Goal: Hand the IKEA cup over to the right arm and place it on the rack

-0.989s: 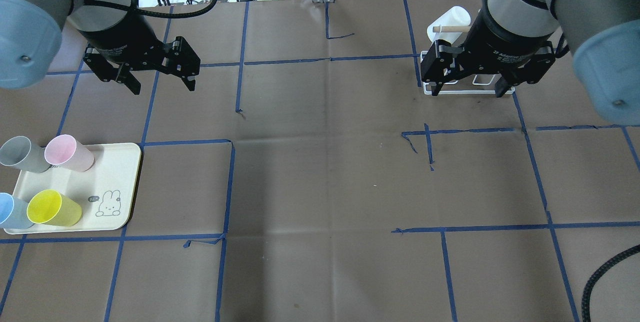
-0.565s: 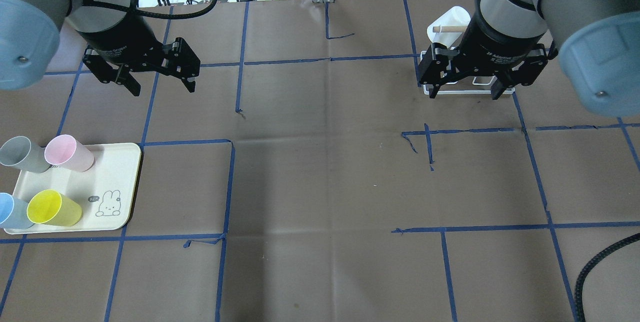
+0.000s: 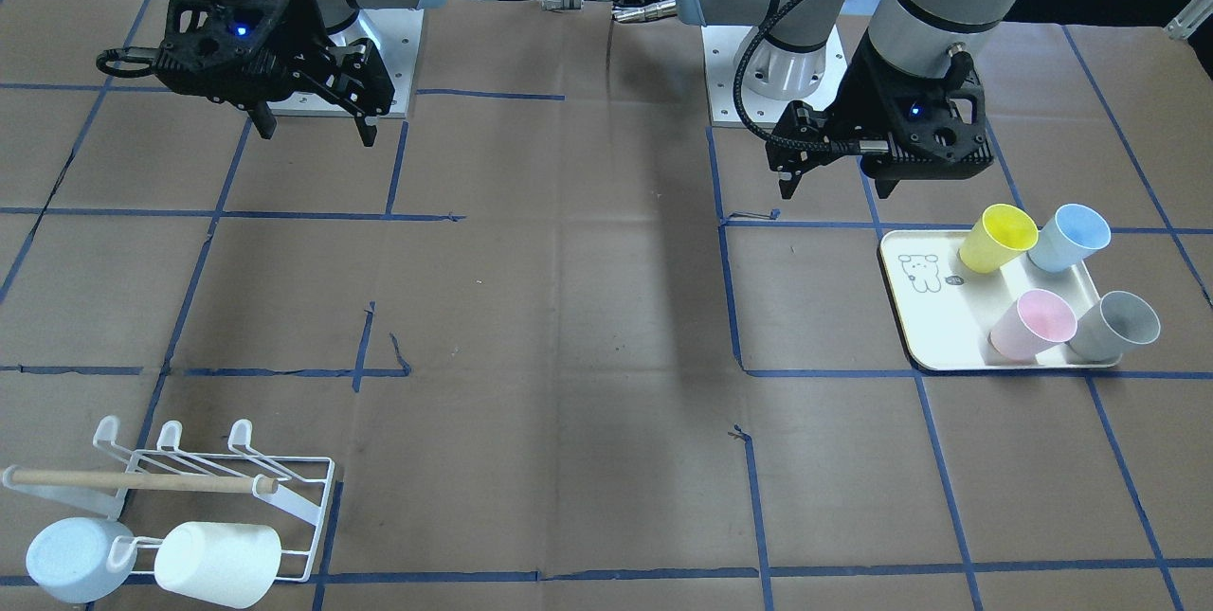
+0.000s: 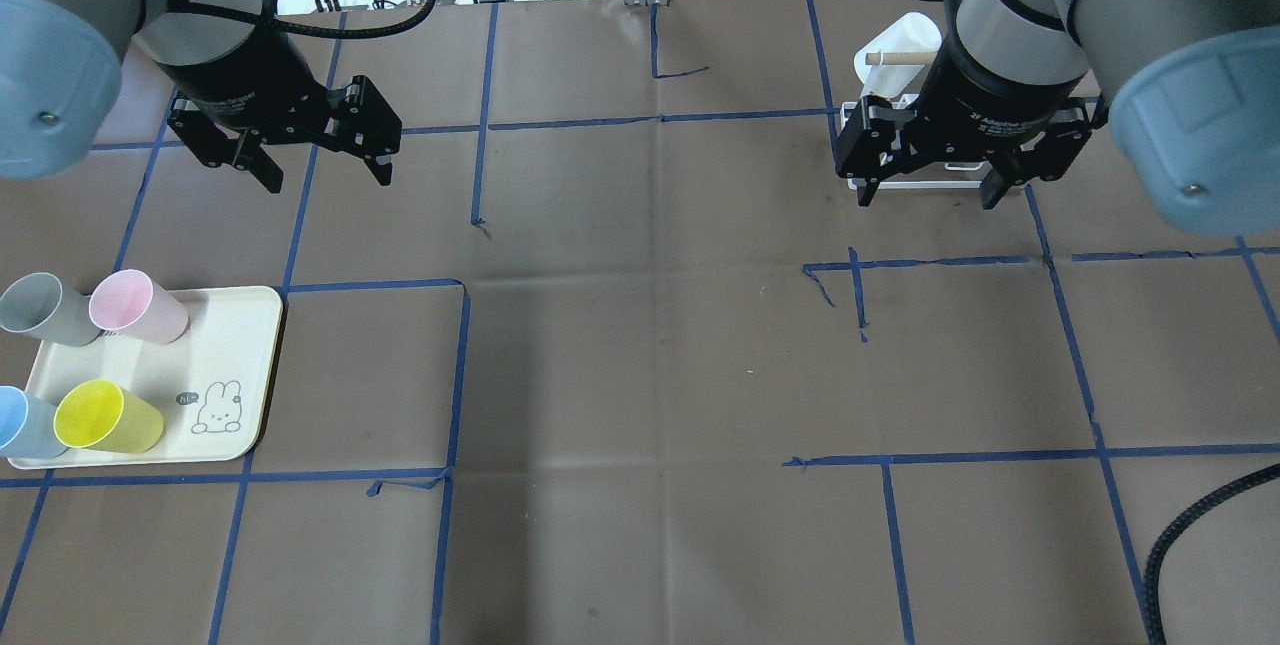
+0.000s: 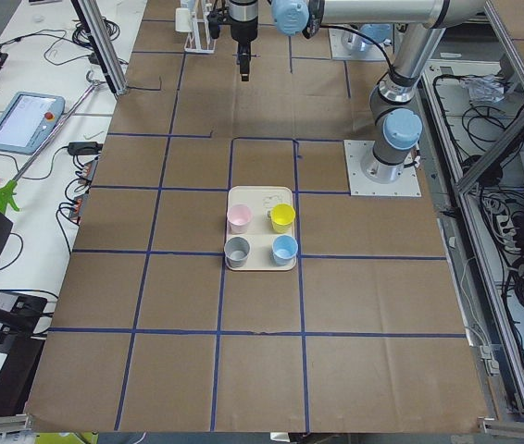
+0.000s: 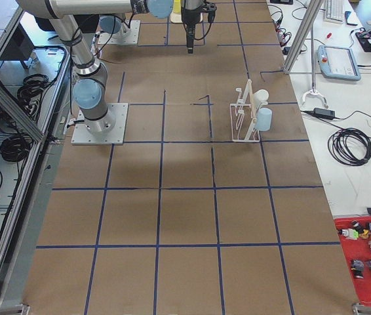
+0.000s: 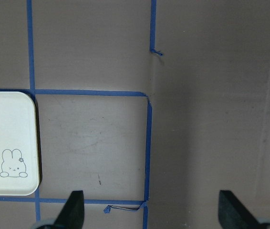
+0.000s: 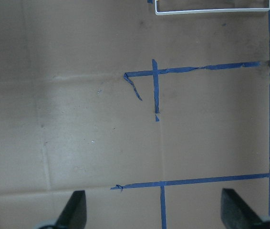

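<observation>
1. The left claw [image 4: 327, 175] hung above the brown paper-covered counter with its blue tape grid [image 4: 650, 345]. Its jaws were spread wide and gripped nothing. The left wrist view showed its fingertips [image 7: 75, 210] far apart, with bare paper between them.
2. The right claw [image 4: 928, 197] was also raised over the counter, jaws wide, nothing held. Its fingertips [image 8: 75, 210] framed only paper and tape.
3. A cream rectangular tray with a rabbit drawing [image 4: 215, 345] lay on the counter off to the left claw's left. It sat lower down and well apart from the claw. Its whole near end, with the rabbit drawing, showed at the left edge of the left wrist view.
4. Four plastic cups stood mouth-up on the tray, two by two.
   - The yellow plastic cup [image 4: 105, 417] and pink plastic cup [image 4: 135, 305] were in the column nearer the left claw.
   - The sky-blue plastic cup [image 4: 20, 423] and grey plastic cup [image 4: 45, 310] were in the column farther from it.
5. The small white wire rack [image 3: 237, 488] with its light wooden dowel [image 3: 142, 478] stood on the counter ahead of the right claw, on the side away from the robot's base. The right wrist view caught only its base wire at the top edge.
6. A white plastic cup [image 3: 218, 562] and a pale bluish-white cup [image 3: 71, 559] hung on their sides, on the prong row farther from the right claw.
</observation>
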{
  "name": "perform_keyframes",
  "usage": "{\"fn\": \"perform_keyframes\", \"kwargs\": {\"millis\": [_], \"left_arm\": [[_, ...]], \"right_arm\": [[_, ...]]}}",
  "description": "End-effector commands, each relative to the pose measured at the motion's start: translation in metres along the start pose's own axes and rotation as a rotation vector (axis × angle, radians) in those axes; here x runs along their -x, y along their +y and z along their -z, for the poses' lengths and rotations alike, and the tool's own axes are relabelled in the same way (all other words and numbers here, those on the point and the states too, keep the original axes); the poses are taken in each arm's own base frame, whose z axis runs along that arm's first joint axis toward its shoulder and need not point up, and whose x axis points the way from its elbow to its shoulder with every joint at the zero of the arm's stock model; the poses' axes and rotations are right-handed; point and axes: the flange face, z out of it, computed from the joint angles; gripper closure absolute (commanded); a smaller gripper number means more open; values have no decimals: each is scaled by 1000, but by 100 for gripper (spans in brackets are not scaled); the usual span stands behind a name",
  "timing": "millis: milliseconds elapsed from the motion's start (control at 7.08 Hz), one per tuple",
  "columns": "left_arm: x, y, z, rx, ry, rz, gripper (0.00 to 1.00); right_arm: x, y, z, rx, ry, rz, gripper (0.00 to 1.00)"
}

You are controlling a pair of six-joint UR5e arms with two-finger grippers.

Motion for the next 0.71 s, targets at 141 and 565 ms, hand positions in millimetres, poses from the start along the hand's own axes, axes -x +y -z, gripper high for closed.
{"fn": "perform_keyframes", "kwargs": {"millis": [141,565], "left_arm": [[-1,0,0,-1,2,0,0],[-3,0,-1,0,20,-2,0]], "right_arm": [[-1,-1,0,-7,5,1,0],[-1,-1,0,-11,6,1,0]]}}
